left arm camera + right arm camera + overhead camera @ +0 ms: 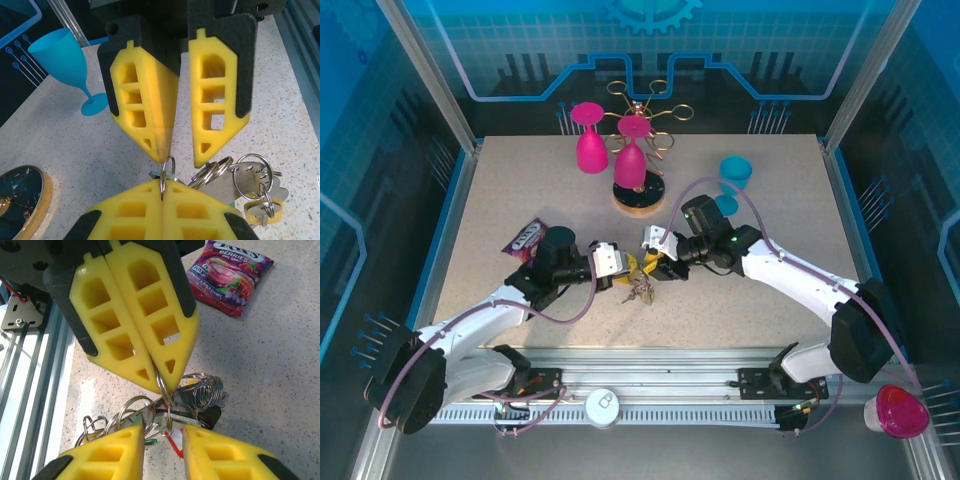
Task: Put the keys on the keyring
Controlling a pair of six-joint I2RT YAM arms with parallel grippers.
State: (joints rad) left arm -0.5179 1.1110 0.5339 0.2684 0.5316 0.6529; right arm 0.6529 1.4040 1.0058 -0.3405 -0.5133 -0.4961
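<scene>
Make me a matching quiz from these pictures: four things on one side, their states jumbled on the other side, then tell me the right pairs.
Things:
1. left claw
2. right claw
3. blue glass
4. snack packet

States:
A. lying flat on the table
B. jaws apart
C. standing upright
D. shut on a small metal ring

Pairs: 1-D, 2-B, 3-C, 4-A
</scene>
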